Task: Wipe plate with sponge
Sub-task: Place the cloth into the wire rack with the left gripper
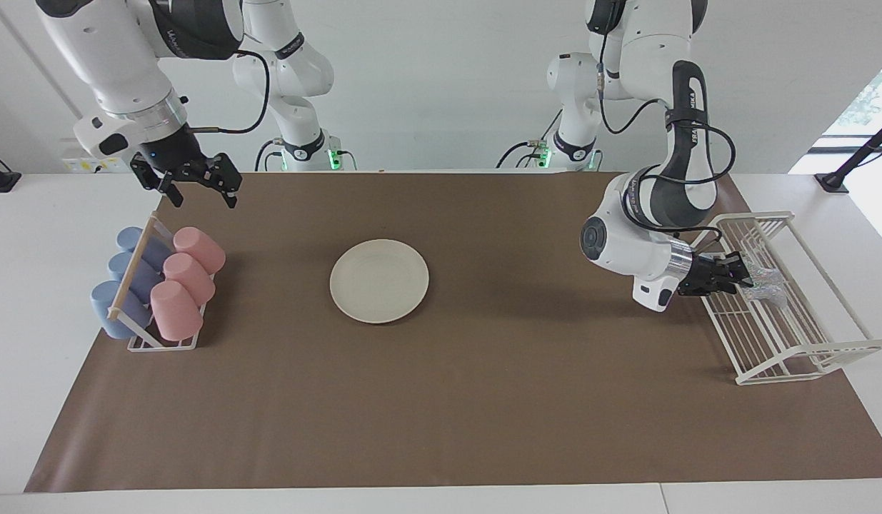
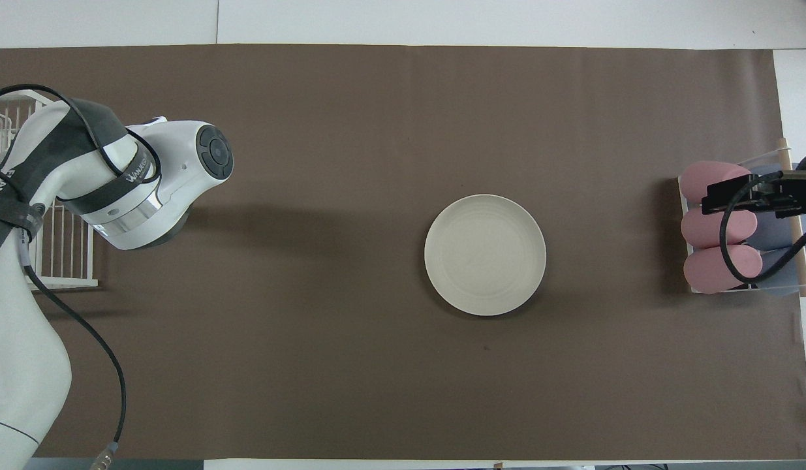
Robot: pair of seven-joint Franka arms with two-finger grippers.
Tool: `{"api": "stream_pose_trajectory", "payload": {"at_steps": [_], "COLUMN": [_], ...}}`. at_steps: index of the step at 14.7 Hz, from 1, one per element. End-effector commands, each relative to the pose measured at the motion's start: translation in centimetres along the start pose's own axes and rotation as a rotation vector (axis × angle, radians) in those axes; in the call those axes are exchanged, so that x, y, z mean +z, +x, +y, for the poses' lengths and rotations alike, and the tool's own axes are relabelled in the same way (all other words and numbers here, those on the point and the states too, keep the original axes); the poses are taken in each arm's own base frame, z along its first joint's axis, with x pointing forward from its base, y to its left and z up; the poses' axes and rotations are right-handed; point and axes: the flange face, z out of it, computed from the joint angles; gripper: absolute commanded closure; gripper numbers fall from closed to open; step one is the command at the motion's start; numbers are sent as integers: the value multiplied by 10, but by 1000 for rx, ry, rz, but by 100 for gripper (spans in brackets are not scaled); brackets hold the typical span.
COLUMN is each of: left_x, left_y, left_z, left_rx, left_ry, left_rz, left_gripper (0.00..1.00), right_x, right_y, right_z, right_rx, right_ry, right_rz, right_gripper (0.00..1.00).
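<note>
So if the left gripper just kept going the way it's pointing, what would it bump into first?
Most likely the sponge, lying in the white wire rack right at the left gripper fingertips. Whether they already touch is unclear.

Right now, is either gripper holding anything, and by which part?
Right gripper holds nothing; it hangs open above the cup rack. Left gripper is at the sponge in the wire rack, fingers at its nearest edge; a firm hold cannot be told.

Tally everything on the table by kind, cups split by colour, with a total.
Pink cups: 3
Blue cups: 3
Cup rack: 1
Plate: 1
Sponge: 1
Wire rack: 1
Total: 10
</note>
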Motion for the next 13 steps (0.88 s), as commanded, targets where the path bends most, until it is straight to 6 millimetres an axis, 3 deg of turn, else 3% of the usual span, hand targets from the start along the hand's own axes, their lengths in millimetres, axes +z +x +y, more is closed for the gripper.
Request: {"api": "stream_pose_trajectory", "payload": {"at_steps": [1, 2, 3, 4, 8, 10, 13], "left_x": [5, 5, 4, 4, 0, -8, -23], "left_y": [6, 6, 6, 5, 5, 3, -3], "left_z": [-2, -2, -2, -3, -15, -46, -107], "left_rx": [-8, -8, -8, -8, -27, -37, -70], "left_ry": [-4, -4, -4, -4, -81, -212, -459], "left_rz": [13, 13, 15, 13, -8, -25, -54], "left_gripper": [43, 34, 6, 0, 0, 0, 0], "right_x": [2, 2, 1, -1, -9, -12, -12], "right_y": [0, 0, 0, 1, 5, 6, 6], "right_z": [4, 5, 6, 6, 10, 24, 23], "right_rx": [-20, -18, -21, -21, -33, -36, -39], "right_ry": [-3, -3, -3, -2, 6, 8, 8], "right_rz": [2, 2, 4, 7, 7, -9, -9], "right_gripper": [0, 0, 0, 0, 0, 0, 0]}}
